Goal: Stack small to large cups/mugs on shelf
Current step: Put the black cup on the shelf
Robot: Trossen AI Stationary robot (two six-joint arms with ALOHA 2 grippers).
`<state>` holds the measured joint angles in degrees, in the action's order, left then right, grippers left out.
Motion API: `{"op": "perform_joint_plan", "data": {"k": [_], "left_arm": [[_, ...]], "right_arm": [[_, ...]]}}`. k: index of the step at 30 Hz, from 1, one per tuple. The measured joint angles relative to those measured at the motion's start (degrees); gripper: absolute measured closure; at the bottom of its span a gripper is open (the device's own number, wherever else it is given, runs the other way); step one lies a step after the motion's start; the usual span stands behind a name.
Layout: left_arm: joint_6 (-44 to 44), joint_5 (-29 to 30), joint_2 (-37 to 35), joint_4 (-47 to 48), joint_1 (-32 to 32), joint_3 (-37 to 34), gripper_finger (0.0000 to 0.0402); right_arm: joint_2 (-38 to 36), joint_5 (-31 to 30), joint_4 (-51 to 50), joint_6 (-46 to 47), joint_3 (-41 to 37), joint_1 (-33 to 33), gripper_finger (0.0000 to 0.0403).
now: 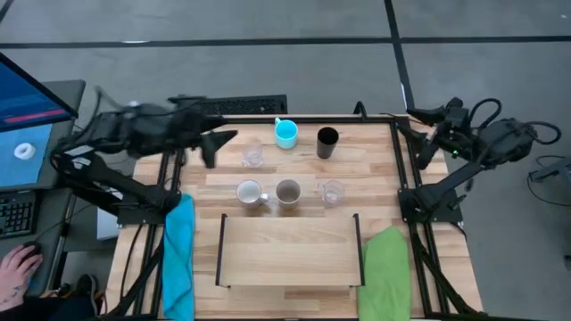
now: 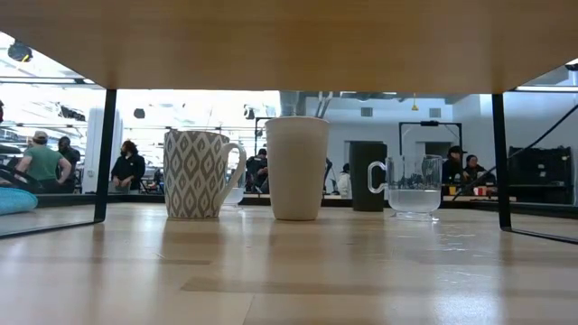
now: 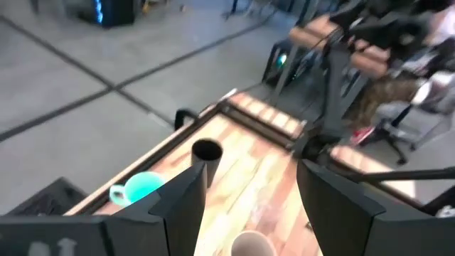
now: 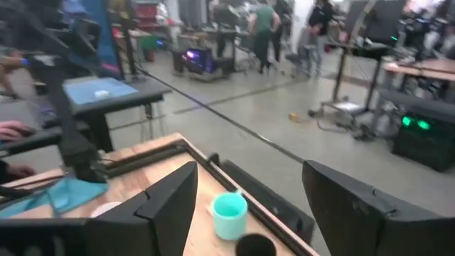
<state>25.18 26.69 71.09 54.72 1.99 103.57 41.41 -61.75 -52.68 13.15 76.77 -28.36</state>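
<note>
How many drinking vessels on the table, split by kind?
Clear glasses: 2
Blue mug: 1
Black tumbler: 1
White patterned mug: 1
Beige cup: 1
Total: 6

The floor [image 1: 294, 22] is grey and smooth, crossed by dark lines. A desk [image 1: 40, 156] with a blue monitor [image 1: 27, 98] and a keyboard [image 1: 13, 214] stands beside the wooden table [image 1: 446, 276]. In the bright room behind, people [image 2: 41, 162] sit at other tables.
</note>
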Motion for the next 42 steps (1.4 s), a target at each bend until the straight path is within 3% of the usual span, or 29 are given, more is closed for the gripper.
{"op": "perform_joint_plan", "data": {"k": [7, 11, 17, 27, 35, 42], "left_arm": [[-1.6, -15.9, 13.6, -0.3, -12.9, 7.0, 0.0191], [-1.6, -20.5, 22.0, -1.5, -17.1, 10.2, 0.0191], [-2.1, -21.4, 33.8, -4.2, -20.1, 14.2, 0.0191], [-2.1, -21.7, 47.9, -10.6, -21.3, 17.4, 0.0191], [-2.1, -20.3, 55.3, -12.6, -21.2, 18.8, 0.0191], [-1.6, -15.1, 56.6, -14.5, -21.3, 18.9, 0.0191]], "right_arm": [[3.5, 0.5, -7.3, 13.1, 0.0, 3.1, 0.0124], [3.9, 3.3, -12.1, 18.0, 0.0, 4.9, 0.0124], [4.7, 5.8, -18.0, 25.6, -0.1, 6.5, 0.0124], [4.7, 7.9, -19.3, 26.0, -0.1, 7.1, 0.0124], [4.7, 9.4, -20.6, 25.9, -0.2, 7.1, 0.0124], [4.7, 11.9, -20.6, 25.9, -0.2, 7.1, 0.0124]]}}
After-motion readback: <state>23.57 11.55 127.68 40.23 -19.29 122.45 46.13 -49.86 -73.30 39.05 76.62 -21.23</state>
